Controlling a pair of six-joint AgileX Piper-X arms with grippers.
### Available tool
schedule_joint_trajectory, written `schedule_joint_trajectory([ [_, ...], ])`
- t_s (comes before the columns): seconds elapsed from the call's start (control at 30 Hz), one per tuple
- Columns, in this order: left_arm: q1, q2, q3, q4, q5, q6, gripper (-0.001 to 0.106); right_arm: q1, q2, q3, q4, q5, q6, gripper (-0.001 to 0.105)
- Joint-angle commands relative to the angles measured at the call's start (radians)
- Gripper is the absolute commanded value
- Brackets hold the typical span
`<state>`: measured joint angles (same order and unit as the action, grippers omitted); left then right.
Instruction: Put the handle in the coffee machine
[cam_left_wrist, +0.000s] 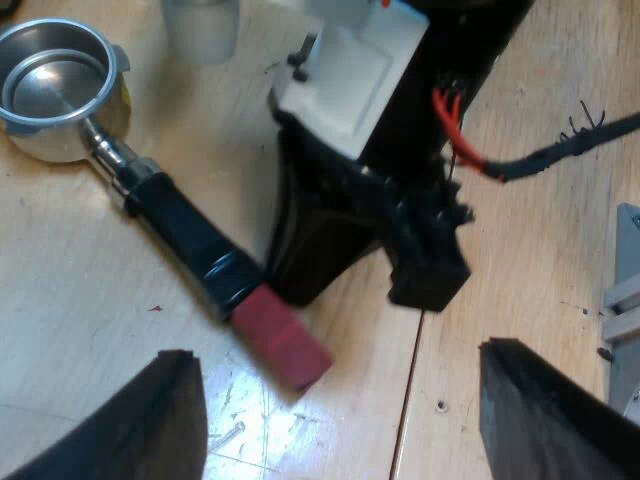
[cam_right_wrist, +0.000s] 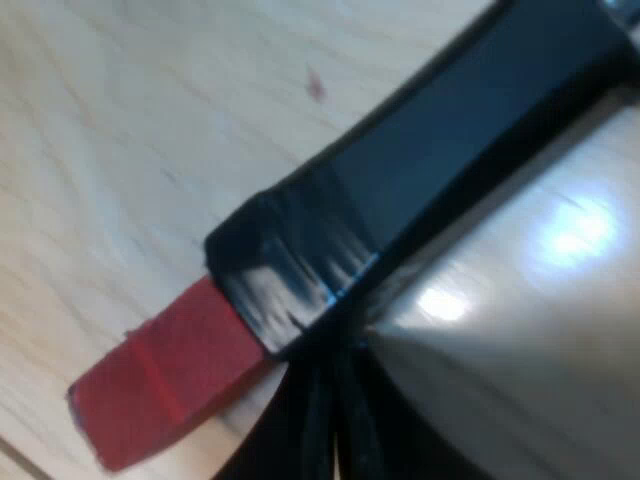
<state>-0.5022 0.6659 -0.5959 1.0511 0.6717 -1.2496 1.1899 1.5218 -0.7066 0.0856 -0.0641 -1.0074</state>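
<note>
The pale wooden worktop (cam_left_wrist: 70, 300) carries everything. The left gripper (cam_left_wrist: 335, 352) hovers over it, jaws wide apart and empty. The right gripper (cam_left_wrist: 350, 255) sits against the metal holder (cam_left_wrist: 62, 90); whether it grips I cannot tell. The holder lies loose, shiny cup upward, its glossy black handle (cam_left_wrist: 180, 225) ending in a red block (cam_left_wrist: 282, 340).
</note>
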Motion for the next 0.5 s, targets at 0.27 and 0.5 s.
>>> schedule_joint_trajectory([
  [0.27,0.0,-0.001,0.0,0.005,-0.007,-0.01,0.061,0.003,0.049,-0.001,-0.212,0.189,0.002,0.0],
  [0.5,0.0,-0.001,0.0,0.005,-0.007,-0.01,0.061,0.003,0.049,-0.001,-0.257,0.293,0.002,0.0],
])
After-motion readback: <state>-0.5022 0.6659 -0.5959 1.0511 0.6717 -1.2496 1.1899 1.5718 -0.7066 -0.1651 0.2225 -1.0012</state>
